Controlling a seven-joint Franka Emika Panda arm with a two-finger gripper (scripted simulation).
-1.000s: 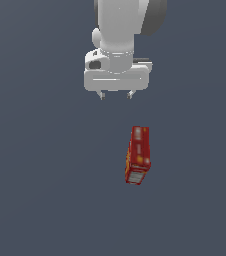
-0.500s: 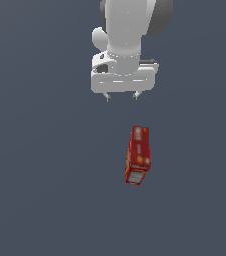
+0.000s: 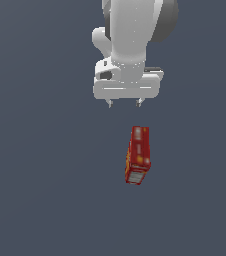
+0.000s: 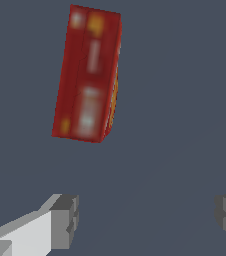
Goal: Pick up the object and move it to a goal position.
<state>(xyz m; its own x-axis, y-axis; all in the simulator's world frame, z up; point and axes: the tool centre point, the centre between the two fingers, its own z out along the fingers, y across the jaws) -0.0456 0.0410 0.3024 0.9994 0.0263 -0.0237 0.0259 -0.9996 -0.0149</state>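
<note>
1. The white gripper (image 3: pixel 124 103) points straight down above the grey counter (image 3: pixel 40 165), its jaws spread wide and holding nothing.
2. The object (image 3: pixel 138 155), a small red box with yellow-orange and white label patches, stands on its narrow edge on the counter, apart from the jaws, below them and slightly toward the exterior view's right.
3. In the wrist view the object (image 4: pixel 88 75) lies ahead of the two fingertips (image 4: pixel 65 220), outside the gap between them and closer to the light-coloured finger's side.
4. The box's long axis is slightly tilted in both views, and it is narrower than the jaw gap.
</note>
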